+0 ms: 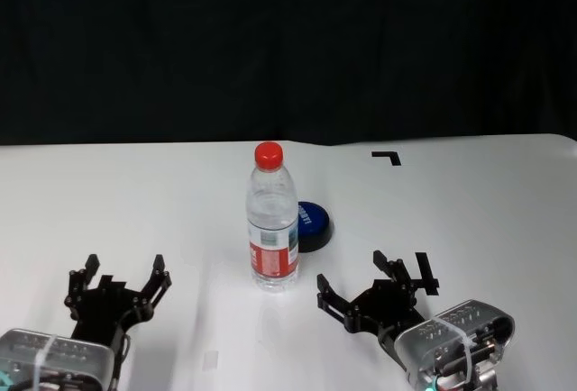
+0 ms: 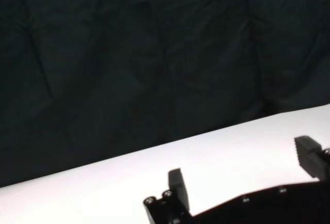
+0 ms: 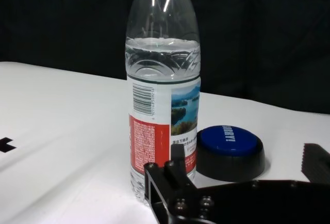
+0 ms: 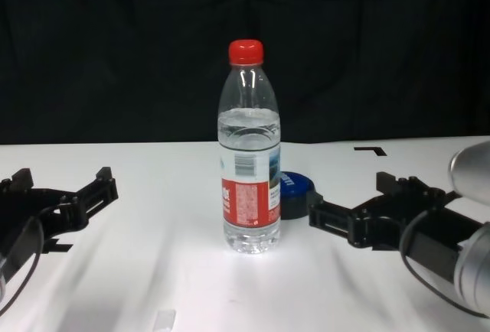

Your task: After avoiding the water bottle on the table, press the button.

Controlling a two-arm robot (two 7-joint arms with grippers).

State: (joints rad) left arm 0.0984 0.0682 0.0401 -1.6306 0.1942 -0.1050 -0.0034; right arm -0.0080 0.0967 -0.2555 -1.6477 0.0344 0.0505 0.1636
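Sitting low at approx 8 o'clock of the head view, the left gripper (image 1: 122,278) of black metal hovered over the flat white table (image 1: 135,193) w/ its fingers (image 1: 160,269) spread wide, holding nothing. Chest view showed the same: the left gripper (image 4: 65,187) near the table's near edge, jaws apart, well apart from everything else. Left wrist view gave only two black fingertips (image 2: 176,181) over bare white table (image 2: 232,146) w/ dark curtain behind.

Moving rightward, the tall clear plastic water bottle (image 1: 272,220) w/ red screw cap and red, white and blue label stood upright near table centre, part-filled w/ water. In chest view the water bottle (image 4: 250,156) was the tallest thing, standing between the two grippers.

Just beside the bottle, at approx 2 o'clock from its base, sat the low round dark blue dome-shaped button (image 1: 312,224) w/ small white print on top, on a black base; whether it touched the bottle couldn't be told. Chest view had the button (image 4: 297,193) partly hidden behind the bottle. Right wrist view showed the water bottle (image 3: 162,79) close up and the button (image 3: 230,149) next to it, past the finger (image 3: 178,170) of the gripper.

At approx 4 o'clock of the head view, the right gripper (image 1: 361,283) hovered low, jaws wide open and empty, pointing toward the bottle and button, near but not touching either. Chest view: right gripper (image 4: 360,206) same state. A black corner mark (image 1: 388,157) lay on the table at approx 1 o'clock.
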